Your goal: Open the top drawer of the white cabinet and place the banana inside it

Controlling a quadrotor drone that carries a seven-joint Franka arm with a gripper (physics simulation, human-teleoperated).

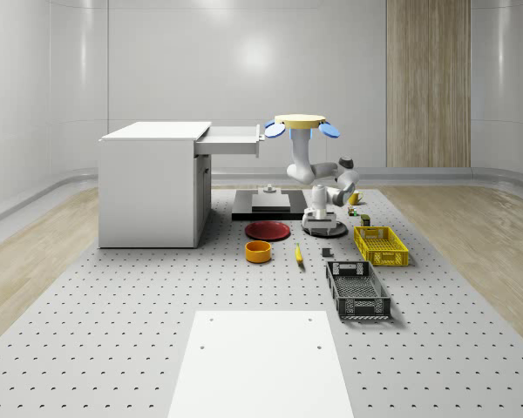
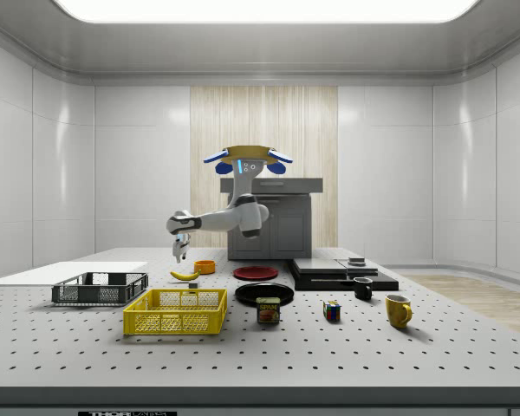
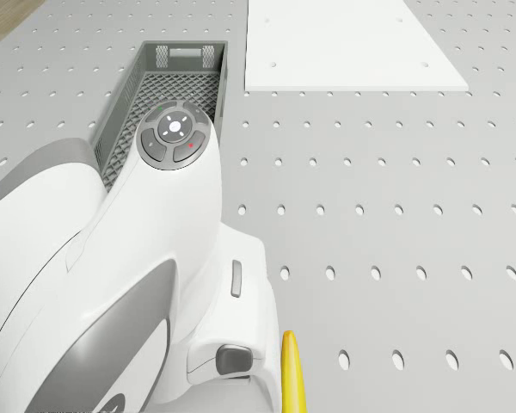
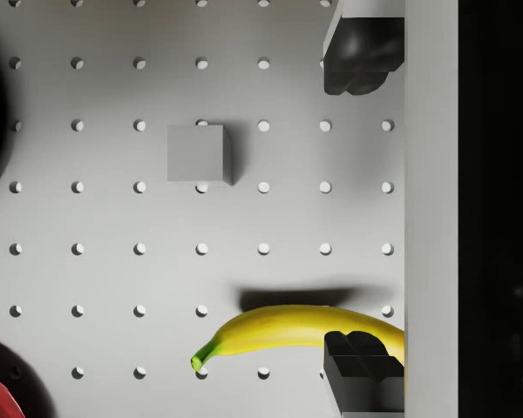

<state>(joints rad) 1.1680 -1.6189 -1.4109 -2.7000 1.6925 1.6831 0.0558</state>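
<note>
Banana (image 4: 288,331): lying flat on the perforated table (image 4: 296,218), curved, yellow with a green stem tip. Judged light, fairly firm yet easily bruised, its skin smooth and likely a little slippery; best taken across the thick middle of the curve, with a gentle squeeze, not at the tapering stem.

Fingers (image 4: 362,57): standing wide apart, clamped on nothing, hanging above the table. In the wrist view one fingertip is overlapping the banana's blunt end, while the other is sitting well away across bare table; so the fruit is lying under one finger, not centred in the gap, its length running crosswise to the line joining the two tips. A shift toward that side looks needed before closing.

Small grey block (image 4: 199,153): resting near the gap, apart from the banana.

Drone (image 1: 301,126): hovering beside the white cabinet (image 1: 152,183), level with its top drawer (image 1: 231,139), which is standing pulled out; arm reaching down toward the table.

Gripper (image 2: 181,251): hanging just above the banana in the side view.
</note>
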